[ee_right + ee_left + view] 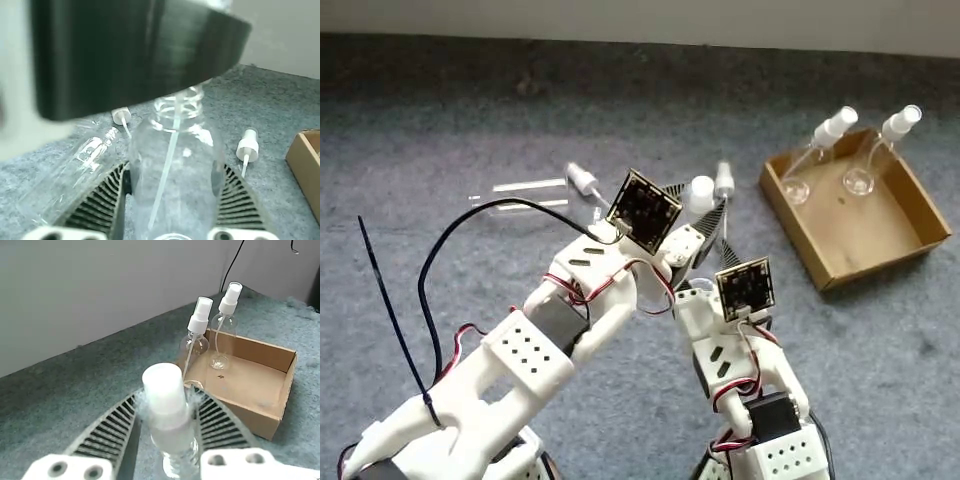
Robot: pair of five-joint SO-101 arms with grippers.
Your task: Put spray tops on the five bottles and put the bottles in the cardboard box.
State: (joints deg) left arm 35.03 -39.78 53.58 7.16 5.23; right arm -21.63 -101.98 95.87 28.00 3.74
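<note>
White spray top (162, 390) within left tool (167, 401)

Grey, short-piled, carpeted counter (430, 110), flecked and slightly fuzzy all over. Along its far edge, a pale plain wall (75, 290), meeting the counter in a straight line. Against that wall, a thin black cable (231, 267) hanging down toward the counter. Beside it, at the far corner, a dark shape (315, 297), too cut off to name.
</note>
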